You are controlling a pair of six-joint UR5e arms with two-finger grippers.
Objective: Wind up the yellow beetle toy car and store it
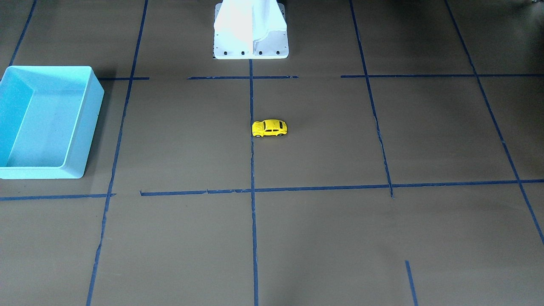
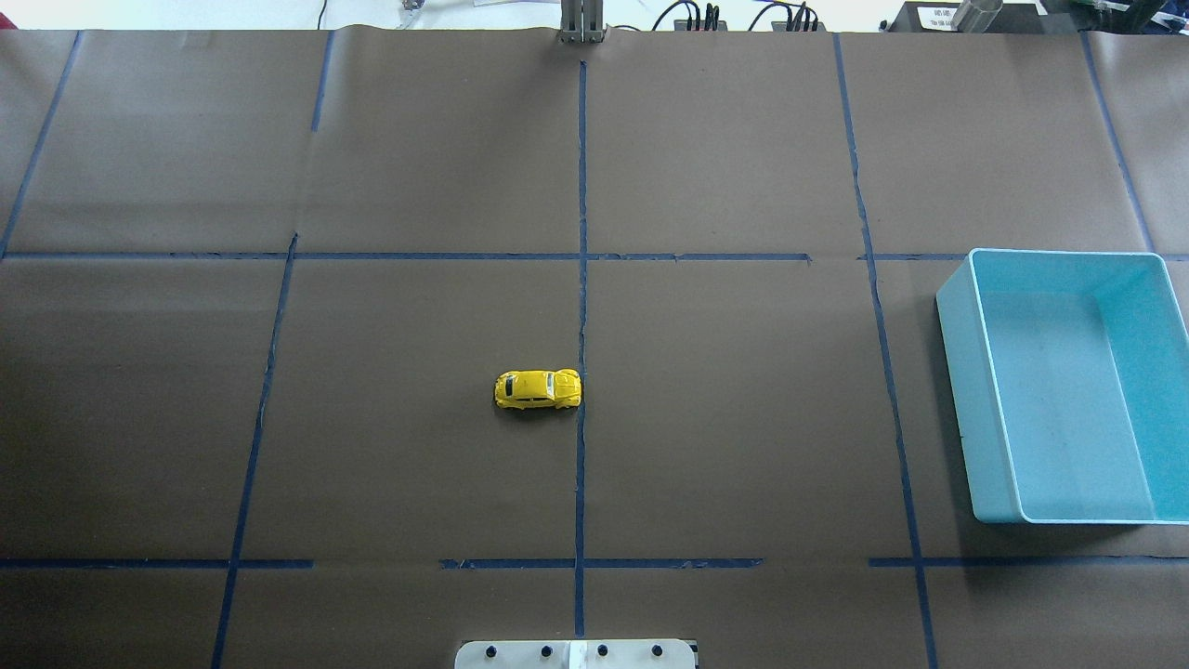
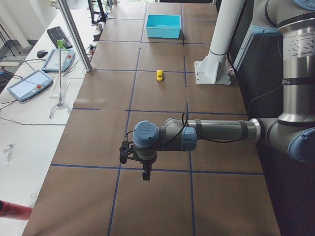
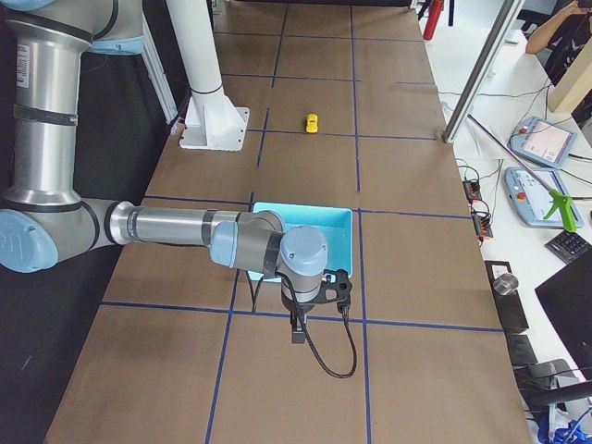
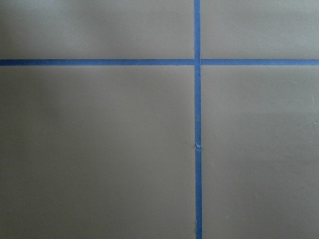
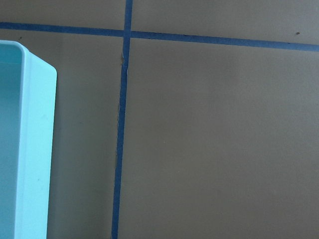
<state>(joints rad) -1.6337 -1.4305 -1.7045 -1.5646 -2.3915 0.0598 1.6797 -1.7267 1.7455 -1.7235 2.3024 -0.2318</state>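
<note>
The yellow beetle toy car [image 1: 269, 128] [image 2: 538, 388] stands on its wheels near the middle of the brown table, right beside the centre blue tape line, with nothing touching it. It is small and far off in the side views [image 3: 159, 74] [image 4: 313, 122]. My left gripper [image 3: 146, 174] hangs over the table's left end, far from the car. My right gripper [image 4: 298, 331] hangs at the right end, just beyond the light blue bin [image 2: 957, 390]. Both show only in the side views, so I cannot tell whether they are open or shut.
The light blue bin [image 1: 87, 127] [image 6: 37, 149] holds nothing. The white robot pedestal [image 1: 250, 29] stands at the table's robot-side edge. Blue tape lines grid the brown surface. Beside the table, a bench holds tablets [image 3: 28, 82], a keyboard and cables.
</note>
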